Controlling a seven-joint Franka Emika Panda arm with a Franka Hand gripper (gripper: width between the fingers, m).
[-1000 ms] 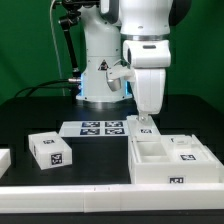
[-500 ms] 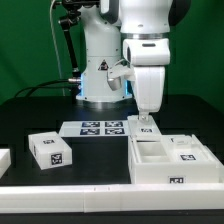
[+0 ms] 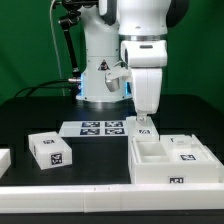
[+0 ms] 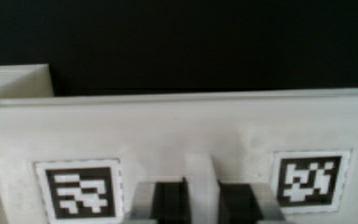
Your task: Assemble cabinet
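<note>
"Where is the cabinet?"
"The cabinet [image 3: 170, 166] sits at 4 o'clock on the table [image 3: 35, 115]. The claw [image 3: 143, 119] is down at its 11 o'clock edge."
"Is the claw holding anything?"
"Its fingers [image 4: 167, 201] are close together. They hold a thin part of the cabinet."

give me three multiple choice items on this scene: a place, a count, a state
1. In the exterior view, the block lies where from the cabinet? A left B right C behind
2. Tags in the wrist view? A one B two C four
3. The block is A in the gripper B on the table C on the cabinet
Key: 1 A, it sits apart at the exterior view's left. 2 B, one tag each side of the fingers. 3 B, it rests on the table, gripper over the cabinet.
</note>
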